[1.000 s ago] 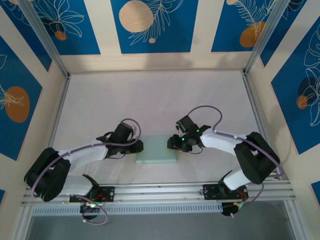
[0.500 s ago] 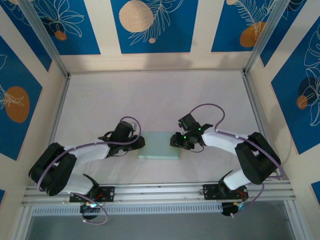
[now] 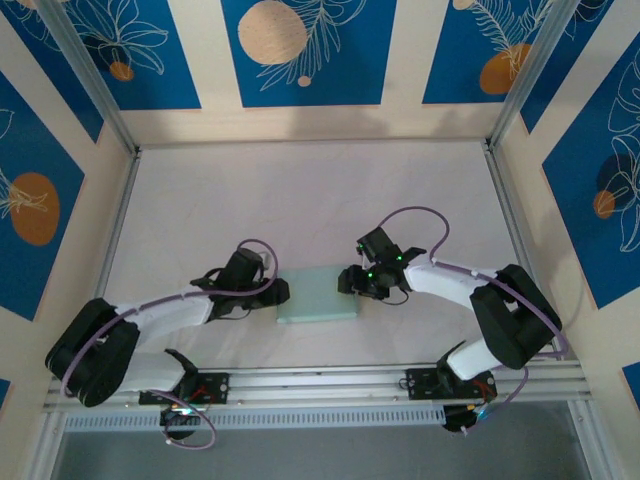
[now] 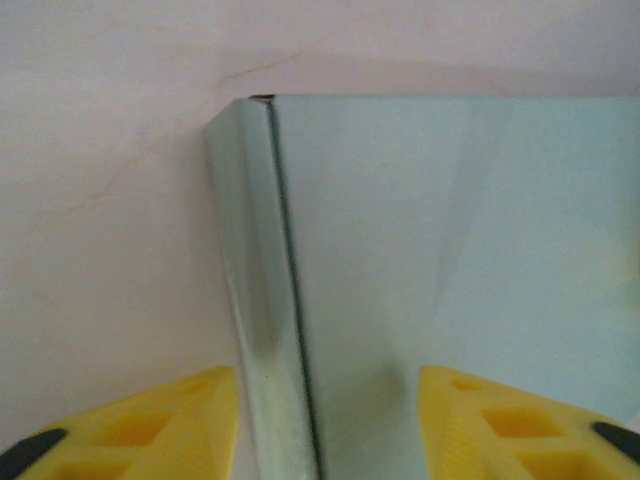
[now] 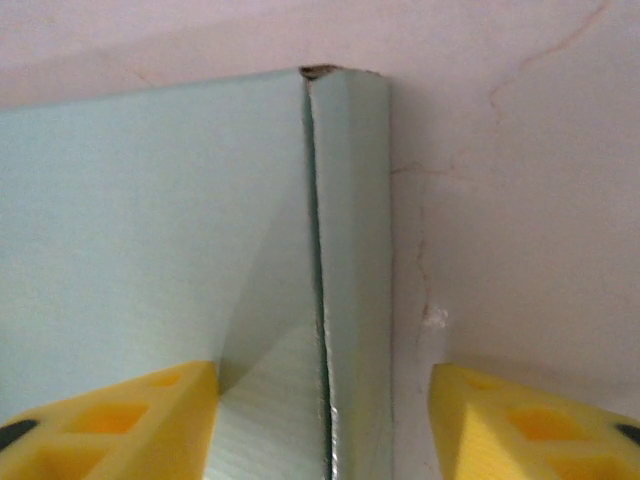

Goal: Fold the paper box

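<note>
A flat mint-green paper box (image 3: 318,296) lies just below the centre of the pale surface (image 3: 300,190). The left pincer (image 3: 279,292) and right pincer (image 3: 348,282) straddle its left and right edges. Their yellow jaws have just loosened and stand apart, gripping nothing. The side folds look pressed, so folding seems nearly finished.

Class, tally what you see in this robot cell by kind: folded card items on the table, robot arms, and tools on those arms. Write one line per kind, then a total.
paper box: 1
arms: 2 (left arm, right arm)
tools: 2 (left tool, right tool)
Total: 5
</note>
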You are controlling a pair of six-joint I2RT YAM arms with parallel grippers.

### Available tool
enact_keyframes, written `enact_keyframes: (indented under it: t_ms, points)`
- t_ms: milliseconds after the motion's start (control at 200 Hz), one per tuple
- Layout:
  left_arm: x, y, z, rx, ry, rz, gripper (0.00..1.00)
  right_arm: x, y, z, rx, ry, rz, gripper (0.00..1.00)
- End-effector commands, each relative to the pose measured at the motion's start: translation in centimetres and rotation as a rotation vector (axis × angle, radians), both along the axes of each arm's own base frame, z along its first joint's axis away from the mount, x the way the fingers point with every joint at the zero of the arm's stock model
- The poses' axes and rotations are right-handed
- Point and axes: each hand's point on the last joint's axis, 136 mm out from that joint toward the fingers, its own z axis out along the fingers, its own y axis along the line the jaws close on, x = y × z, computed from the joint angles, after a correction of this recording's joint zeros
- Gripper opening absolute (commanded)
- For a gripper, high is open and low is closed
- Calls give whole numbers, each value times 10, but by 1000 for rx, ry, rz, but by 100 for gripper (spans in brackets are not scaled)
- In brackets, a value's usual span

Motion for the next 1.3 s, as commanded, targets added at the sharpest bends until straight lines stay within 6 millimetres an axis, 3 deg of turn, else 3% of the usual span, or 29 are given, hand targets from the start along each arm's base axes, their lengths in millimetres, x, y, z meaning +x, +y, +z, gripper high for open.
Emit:
enact_keyframes:
  t_ms: [0, 95, 130, 155, 170, 230, 320, 380, 460, 545, 610, 670, 735, 790, 980, 1085, 1216, 1296]
  points:
    - [11, 10, 19, 80, -62, 9, 58, -4, -8, 11, -16, -7, -9, 64]
    - [23, 17, 39, 142, -122, -1, 68, -1, -13, 25, -25, -41, -34, 74]
    - [28, 18, 48, 159, -143, -6, 81, 0, -17, 34, -32, -68, -36, 83]
    - [30, 20, 54, 170, -154, -11, 96, 2, -19, 42, -38, -93, -39, 98]
    - [32, 20, 59, 173, -163, -12, 100, 4, -21, 48, -42, -116, -40, 100]
    - [37, 22, 82, 190, -219, -36, 100, 10, -29, 76, -58, -216, -31, 100]
    - [41, 16, 133, 177, -397, -141, 100, 17, -34, 135, -14, -426, 17, 99]
    - [51, 33, 163, 239, -513, -87, 100, 21, -38, 171, 24, -546, 37, 99]
    - [65, 59, 197, 352, -696, -2, 100, 36, -61, 209, -42, -708, -46, 99]
    - [80, 78, 221, 473, -907, 59, 100, 53, -85, 241, -137, -893, -128, 99]
    - [91, 100, 215, 600, -998, 156, 100, 64, -89, 257, -164, -1051, -84, 99]
    - [100, 125, 199, 692, -1002, 256, 100, 74, -94, 254, -195, -1147, -63, 99]
    - [107, 122, 167, 721, -986, 133, 100, 82, -109, 245, -189, -1170, -134, 99]
    - [109, 125, 143, 740, -967, 62, 100, 86, -110, 232, -185, -1204, -73, 99]
    - [108, 183, 74, 698, -804, 214, 100, 96, -152, 146, -340, -1164, -101, 99]
    - [117, 202, 78, 686, -817, 326, 100, 91, -183, 98, -334, -1099, -215, 99]
    - [133, 204, 91, 588, -975, 383, 100, 98, -188, 104, -262, -1168, -197, 99]
    - [140, 205, 76, 571, -981, 361, 100, 108, -196, 100, -250, -1185, -208, 99]
